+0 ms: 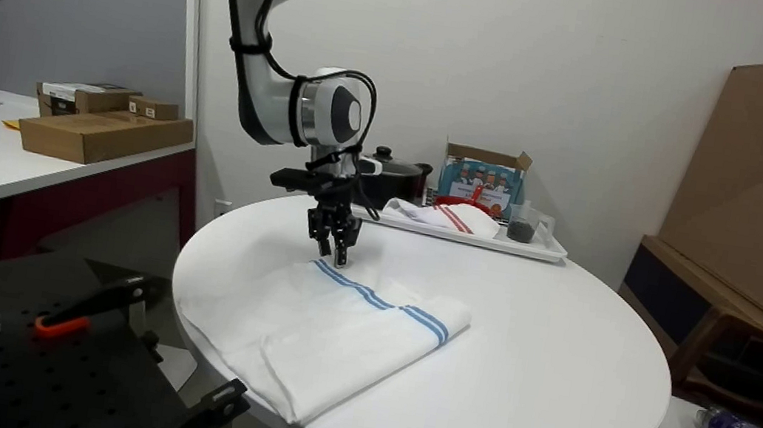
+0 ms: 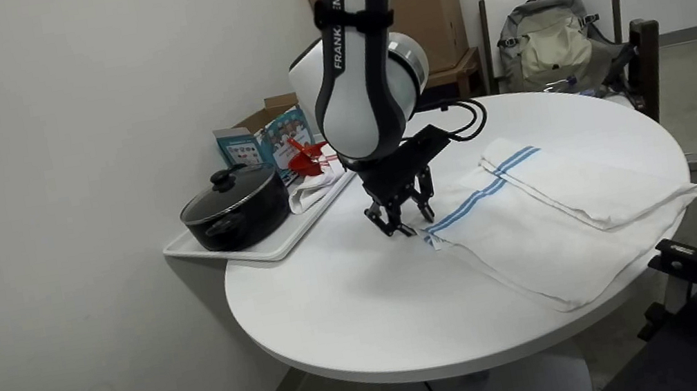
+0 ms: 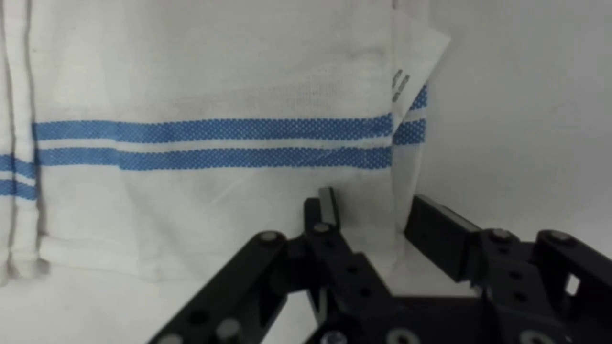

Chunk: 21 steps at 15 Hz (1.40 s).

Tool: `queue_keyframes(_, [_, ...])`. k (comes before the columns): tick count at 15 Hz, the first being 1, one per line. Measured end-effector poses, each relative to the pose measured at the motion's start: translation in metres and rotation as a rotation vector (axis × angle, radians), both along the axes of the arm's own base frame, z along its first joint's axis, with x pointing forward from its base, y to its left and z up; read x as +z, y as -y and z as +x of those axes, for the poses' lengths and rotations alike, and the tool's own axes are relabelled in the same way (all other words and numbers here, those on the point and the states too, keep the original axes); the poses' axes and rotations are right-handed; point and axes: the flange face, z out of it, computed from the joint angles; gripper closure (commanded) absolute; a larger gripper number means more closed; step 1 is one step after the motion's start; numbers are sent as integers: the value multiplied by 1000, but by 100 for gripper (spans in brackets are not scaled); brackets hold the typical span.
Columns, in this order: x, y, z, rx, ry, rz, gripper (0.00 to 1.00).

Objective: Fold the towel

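Note:
A white towel with blue double stripes lies on the round table in both exterior views [image 1: 348, 344] [image 2: 537, 235]. One side is folded over the rest, and some of the cloth reaches the table's edge. My gripper is at the striped end in both exterior views [image 1: 332, 256] [image 2: 418, 225], low over a corner. In the wrist view, my gripper [image 3: 370, 203] is open. One finger is over the towel [image 3: 215, 200], the other at its side edge, with cloth visible between them. A small white tag [image 3: 420, 52] sticks out at that edge. Whether the fingertips touch the cloth cannot be told.
The round white table [image 1: 551, 387] bears a white tray [image 2: 280, 248] by the wall. On the tray are a black lidded pot [image 2: 235, 210], a red-striped cloth [image 1: 456, 217], a red item [image 2: 308, 160] and a clear cup [image 1: 521, 226]. A blue box [image 1: 482, 180] stands behind.

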Motion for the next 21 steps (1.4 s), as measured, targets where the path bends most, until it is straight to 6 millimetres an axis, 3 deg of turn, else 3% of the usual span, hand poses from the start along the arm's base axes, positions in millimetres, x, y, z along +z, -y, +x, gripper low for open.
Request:
queue_keyframes(2, [2,1,2,-5,5,1,99])
queue_keyframes(3, [3,2,4,-7,8,1,100])
queue_keyframes(11, [15,-3,18,-23,48,33,99])
queue_keyframes(15, [30,-20,29,-5,76,72,99])
queue_keyframes(21, [68,-62,39,92,115,154,99])
